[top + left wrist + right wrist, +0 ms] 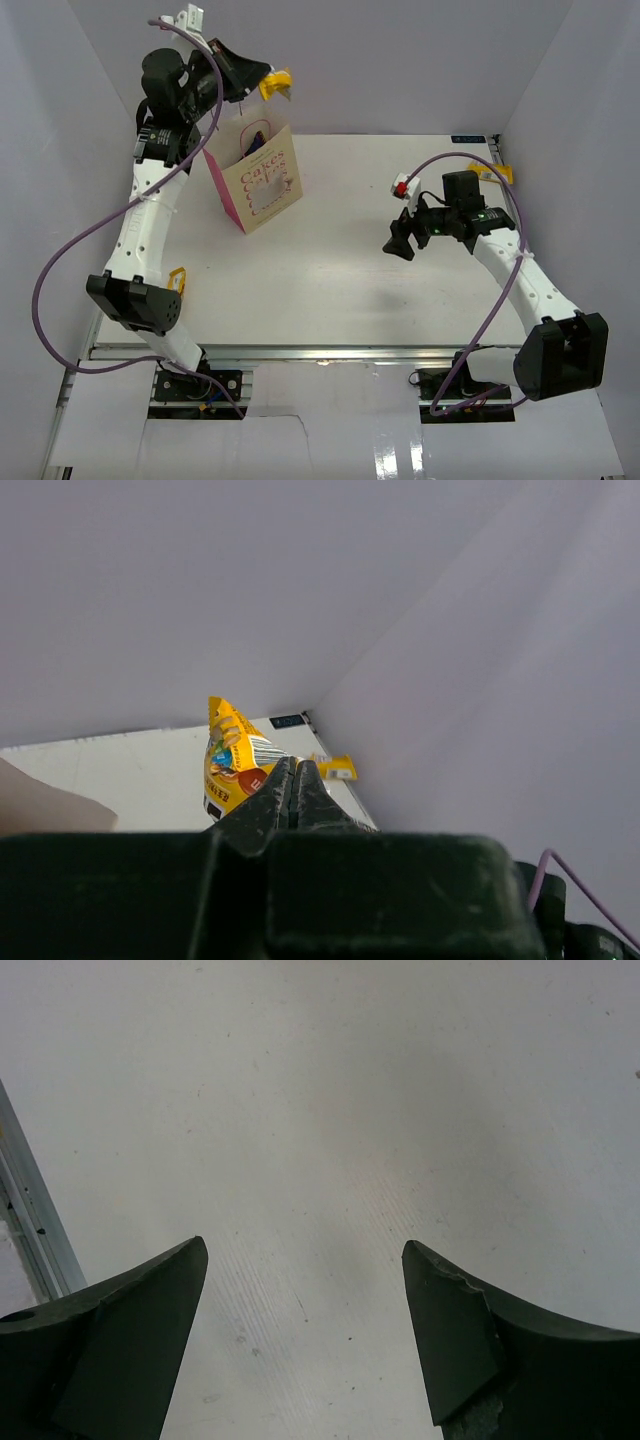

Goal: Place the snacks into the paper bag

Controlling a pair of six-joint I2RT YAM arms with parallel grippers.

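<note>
The paper bag (262, 182), beige with pink sides and pink lettering, stands upright at the back left of the table. A dark packet (257, 142) shows inside its open top. My left gripper (268, 80) is raised above and behind the bag, shut on a small yellow snack packet (278, 84). In the left wrist view the packet (232, 762) hangs from the closed fingertips (280, 780). My right gripper (402, 240) is open and empty over bare table at the right; its fingers (140, 1320) show nothing between them. Two other snacks show on the table.
White enclosure walls (400, 60) rise close behind and beside the table (340, 260). A yellow snack packet and a small red-and-white piece (402, 185) sit near the right arm. A yellow snack packet is on the table beside the left arm.
</note>
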